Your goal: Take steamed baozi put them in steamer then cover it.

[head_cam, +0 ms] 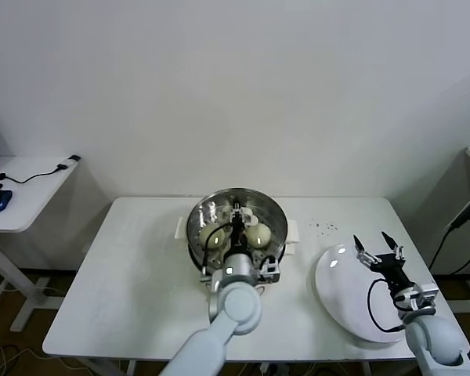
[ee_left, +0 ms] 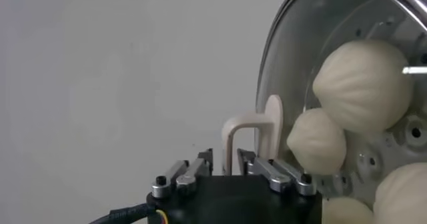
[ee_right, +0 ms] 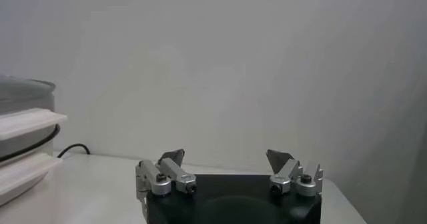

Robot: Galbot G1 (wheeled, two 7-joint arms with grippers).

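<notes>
— Where's the cover (head_cam: 236,222)?
— On the steamer (head_cam: 276,249), right under my left gripper (head_cam: 236,219); fingers pinched on its white handle (ee_left: 253,139). Baozi (ee_left: 362,85) visible thru the glass, just past the handle.
— Right side?
— My right gripper (head_cam: 378,252) hangs over the white plate (head_cam: 346,309), fingers wide apart, holding nothing, well apart from the steamer.

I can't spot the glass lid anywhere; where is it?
The cover sits on the steamer at the table's centre-back in the head view, its white handle between the left end effector's fingers.
</notes>
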